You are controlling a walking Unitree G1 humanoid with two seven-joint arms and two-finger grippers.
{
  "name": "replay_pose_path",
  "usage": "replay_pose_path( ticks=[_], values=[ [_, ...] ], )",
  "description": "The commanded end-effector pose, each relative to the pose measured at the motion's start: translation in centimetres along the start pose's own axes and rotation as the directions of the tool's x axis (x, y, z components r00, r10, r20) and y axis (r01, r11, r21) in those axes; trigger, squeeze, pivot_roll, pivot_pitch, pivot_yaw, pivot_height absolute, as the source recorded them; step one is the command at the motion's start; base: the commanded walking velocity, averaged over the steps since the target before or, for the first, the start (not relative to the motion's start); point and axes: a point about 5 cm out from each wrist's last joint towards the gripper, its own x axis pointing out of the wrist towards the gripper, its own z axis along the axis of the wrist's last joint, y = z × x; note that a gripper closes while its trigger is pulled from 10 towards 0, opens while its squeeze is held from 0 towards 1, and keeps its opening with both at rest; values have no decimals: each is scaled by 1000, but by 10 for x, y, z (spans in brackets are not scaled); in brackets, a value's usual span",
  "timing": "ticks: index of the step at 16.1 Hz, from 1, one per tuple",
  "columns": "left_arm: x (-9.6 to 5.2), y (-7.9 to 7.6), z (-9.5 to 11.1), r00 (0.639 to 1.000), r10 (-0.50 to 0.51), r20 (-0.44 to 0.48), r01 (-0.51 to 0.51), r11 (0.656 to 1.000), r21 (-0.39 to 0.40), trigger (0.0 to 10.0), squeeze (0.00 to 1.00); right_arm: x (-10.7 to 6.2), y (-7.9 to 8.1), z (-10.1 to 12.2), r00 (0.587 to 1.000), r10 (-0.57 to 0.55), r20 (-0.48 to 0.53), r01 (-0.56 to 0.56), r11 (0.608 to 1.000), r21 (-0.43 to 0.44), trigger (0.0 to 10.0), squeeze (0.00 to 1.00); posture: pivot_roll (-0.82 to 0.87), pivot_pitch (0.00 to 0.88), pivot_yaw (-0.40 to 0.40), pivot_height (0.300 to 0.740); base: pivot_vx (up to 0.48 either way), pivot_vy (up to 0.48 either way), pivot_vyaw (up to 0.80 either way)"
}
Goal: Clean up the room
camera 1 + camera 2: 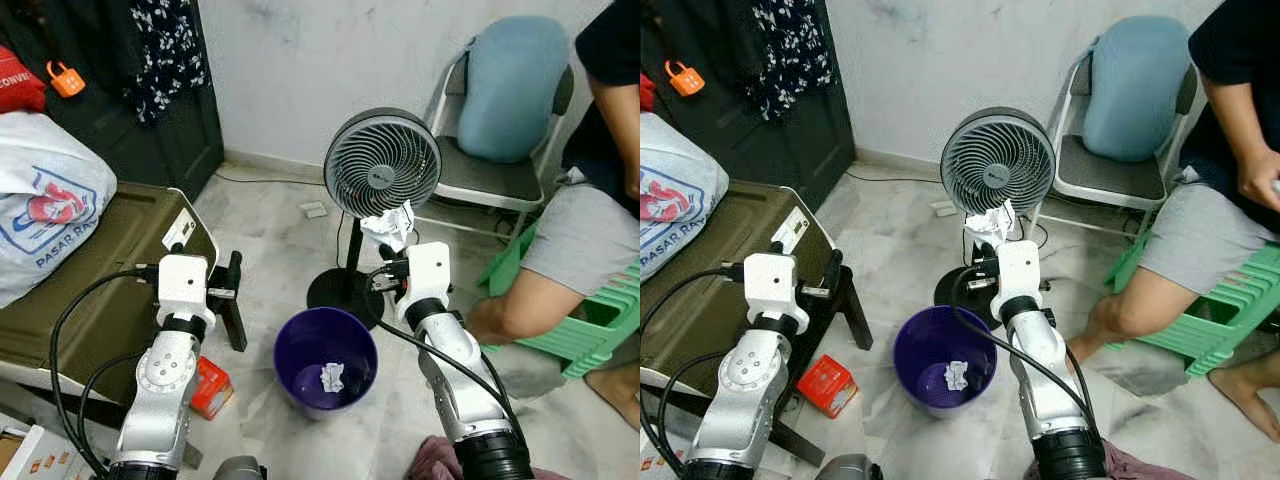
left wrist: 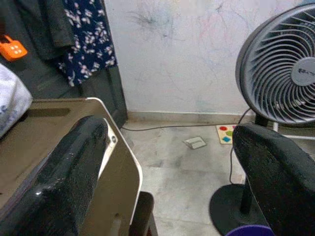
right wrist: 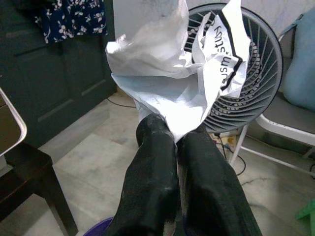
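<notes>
My right gripper [image 3: 174,132] is shut on a crumpled white paper [image 3: 179,78] with black print. It holds that paper [image 1: 388,226] up in front of the fan, beyond the far rim of the purple bin [image 1: 286,345]. The bin stands on the floor between my arms, and a small white paper wad [image 1: 332,377] lies at its bottom. My left gripper [image 2: 170,132] is open with nothing between its fingers. It hovers by the corner of the olive box [image 2: 64,147], left of the bin.
A grey pedestal fan [image 1: 382,163] stands just behind the bin. A folding chair with a blue cushion [image 1: 510,90] is at the back right. A person [image 1: 585,235] sits on a green stool [image 1: 600,325]. A red box [image 1: 211,386] lies on the floor. A white bag [image 1: 45,205] rests on the olive box.
</notes>
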Motion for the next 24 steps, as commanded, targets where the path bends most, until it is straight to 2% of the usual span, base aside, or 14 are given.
replay_pose_path(
  ticks=[1,3,9,13,14,16,18,19,21,24],
  values=[
    [0,2,2,1000,-2,7,2,1000,11,10000,0,0,-2,-2,1000,-8,-9,8,1000,-1,10000,0,84,0,-38,740,0,0,0],
    [2,2,3,1000,-2,10,2,1000,21,10000,0,3,-1,-2,1000,-4,-15,4,1000,-21,10000,0,84,0,-36,740,0,0,0],
    [0,4,2,1000,-12,7,12,999,41,10000,0,14,6,-3,1000,8,-28,-9,1000,-30,10000,0,102,0,-39,740,0,0,639],
    [-5,3,2,996,-94,3,93,992,87,10000,0,25,5,-14,993,-39,-114,38,999,-19,10000,0,121,0,-28,740,0,0,0],
    [-13,-3,2,986,-168,6,167,981,98,10000,0,29,10,-22,986,-39,-162,35,999,-30,10000,0,139,0,-29,740,0,0,0],
    [-23,-5,4,973,-231,11,229,967,111,10000,0,32,11,-31,972,-65,-224,60,998,-30,10000,0,151,0,-26,740,0,0,0],
    [-32,3,4,971,-239,-4,237,962,138,10000,0,32,9,-39,957,-99,-271,94,995,-32,10000,0,166,10,-16,740,0,0,0],
    [-39,13,4,969,-246,-21,246,955,165,10000,0,31,6,-45,947,-124,-295,120,992,-30,10000,0,174,37,-1,740,0,0,0],
    [-49,25,5,965,-257,-52,262,950,171,10000,0,29,3,-52,932,-157,-326,153,988,-36,10000,0,188,74,17,740,0,0,0],
    [-54,23,13,945,-323,-56,328,926,189,10000,0,24,1,-64,900,-205,-385,202,978,-49,10000,0,211,113,33,740,0,0,0]
  ],
)
